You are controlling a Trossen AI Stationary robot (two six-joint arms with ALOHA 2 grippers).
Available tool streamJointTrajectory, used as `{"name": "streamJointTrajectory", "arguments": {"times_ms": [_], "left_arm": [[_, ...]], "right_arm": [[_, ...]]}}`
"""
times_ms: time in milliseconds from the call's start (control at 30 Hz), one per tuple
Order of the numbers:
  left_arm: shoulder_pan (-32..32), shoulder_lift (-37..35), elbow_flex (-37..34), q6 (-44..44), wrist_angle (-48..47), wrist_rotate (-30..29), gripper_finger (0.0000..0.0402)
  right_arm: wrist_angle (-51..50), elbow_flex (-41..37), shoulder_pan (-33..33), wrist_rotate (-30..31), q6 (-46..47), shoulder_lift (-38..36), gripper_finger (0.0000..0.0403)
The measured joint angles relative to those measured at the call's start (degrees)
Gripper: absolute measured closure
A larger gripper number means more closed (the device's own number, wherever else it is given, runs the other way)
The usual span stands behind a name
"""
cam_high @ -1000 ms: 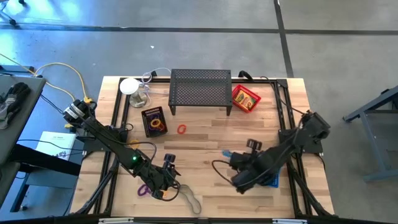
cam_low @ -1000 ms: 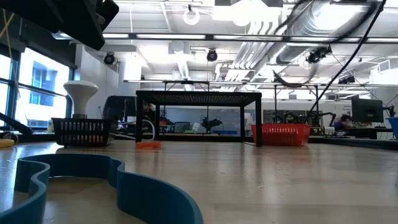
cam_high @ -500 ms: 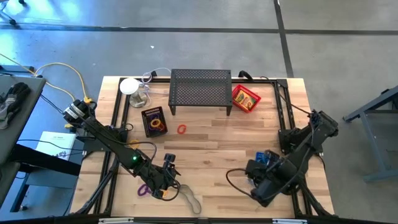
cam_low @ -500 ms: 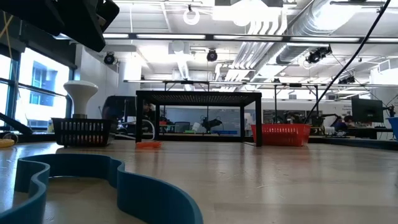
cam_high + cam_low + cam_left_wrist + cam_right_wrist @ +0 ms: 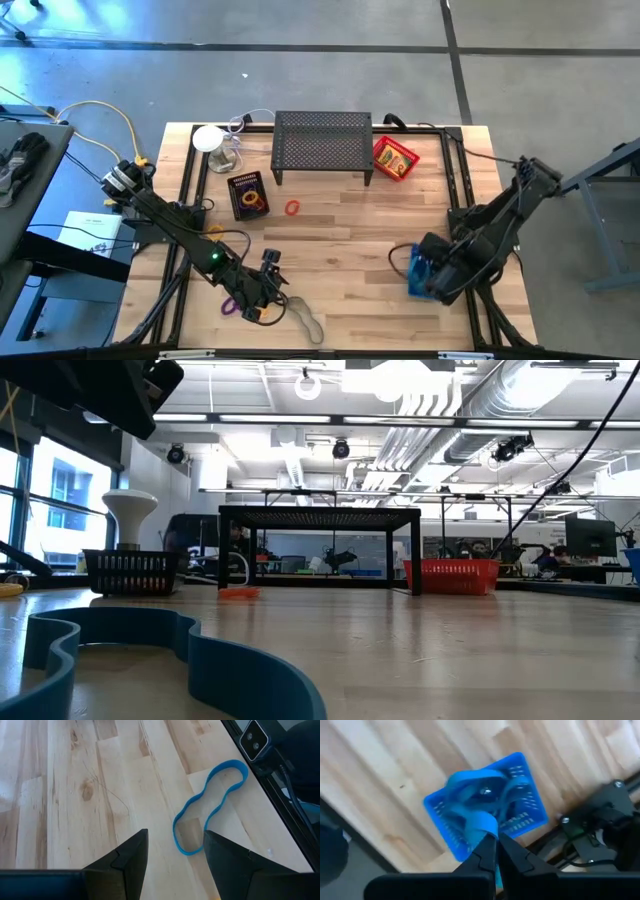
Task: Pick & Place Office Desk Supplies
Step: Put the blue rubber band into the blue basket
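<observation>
My right gripper point(image 5: 428, 280) is near the table's right edge, shut on a blue rubber band well above the small blue mesh tray point(image 5: 520, 790), which has more blue bands in it. My left gripper point(image 5: 175, 834) hovers open near the table's near edge point(image 5: 266, 298), over a loose blue band point(image 5: 210, 800) lying flat on the wood, also seen close up in the low view point(image 5: 150, 650). A purple ring point(image 5: 231, 305) lies beside it. Farther back are a red ring point(image 5: 292, 208), a black tray point(image 5: 247, 195) and a red tray with a yellow box point(image 5: 395, 157). My right gripper pinches a blue rubber band point(image 5: 482, 822) between its two shut fingers, at their free ends. The fingers come from above, pointing down at the blue tray. The held part stands well over the bands in the tray; whether the rest of it rests there I cannot tell.
A large black perforated stand point(image 5: 322, 147) stands at the far middle, with a white-topped glass object point(image 5: 212, 140) to its left. Black frame rails run along the table's left and right sides point(image 5: 462, 190). Bare wood lies between the two arms point(image 5: 340, 250).
My right gripper has travelled from the middle of the table toward its right edge, staying shut on the blue band, and now stands over the blue tray.
</observation>
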Motion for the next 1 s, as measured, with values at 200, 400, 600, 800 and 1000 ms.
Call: {"name": "streamJointTrajectory", "arguments": {"times_ms": [200,400,600,800,1000], "left_arm": [[0.02,0.00,0.00,0.12,0.02,0.00,0.0218],[0.32,0.00,0.00,3.03,1.19,0.00,0.0218],[1.15,0.00,0.00,3.14,1.61,0.00,0.0218],[1.25,0.00,0.00,3.02,1.55,0.00,0.0218],[0.90,0.00,0.00,0.87,1.51,0.00,0.0218]], "right_arm": [[-0.06,-9.13,0.00,-0.47,6.26,-4.24,0.0401],[1.81,-12.89,-2.20,-3.20,9.16,-2.87,0.0401],[4.46,-12.99,-3.46,-8.24,16.63,-1.41,0.0401],[10.47,-13.06,-3.50,-9.77,21.88,1.78,0.0401],[21.02,-19.55,-4.20,-10.82,16.94,3.80,0.0401]]}}
